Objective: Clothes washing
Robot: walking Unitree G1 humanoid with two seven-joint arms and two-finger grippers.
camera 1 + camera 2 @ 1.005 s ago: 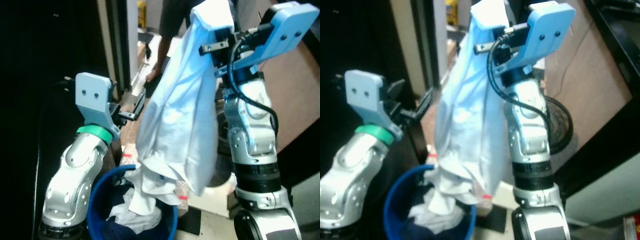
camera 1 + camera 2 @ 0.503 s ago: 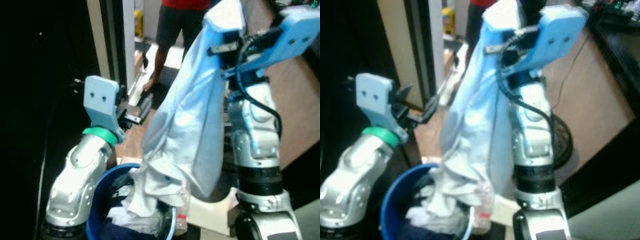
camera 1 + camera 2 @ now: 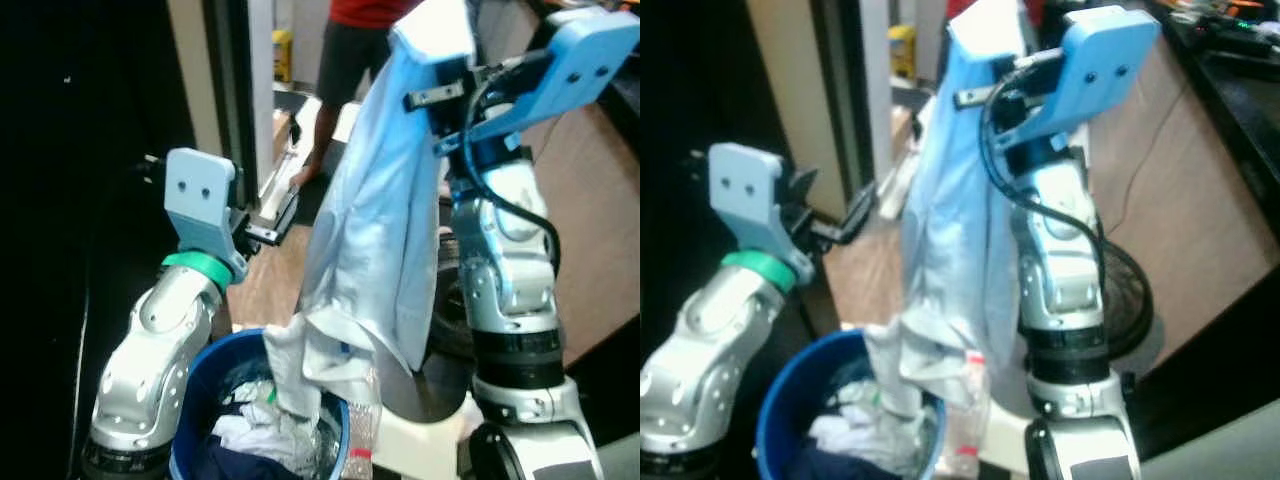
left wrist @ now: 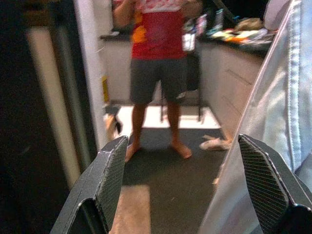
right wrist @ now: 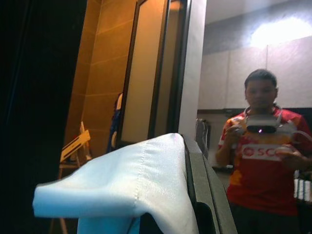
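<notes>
My right hand (image 3: pixel 432 88) is clamped on a pale blue shirt (image 3: pixel 375 230), held up high. Its bottom end hangs into the blue bucket (image 3: pixel 195 420). My left hand (image 3: pixel 272 220) waits nearby, fingers apart. Washing is not yet begun.

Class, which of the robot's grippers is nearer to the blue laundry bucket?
Left. The left gripper is held open well above the blue bucket; the right gripper is raised higher, clamping the light blue shirt.
</notes>
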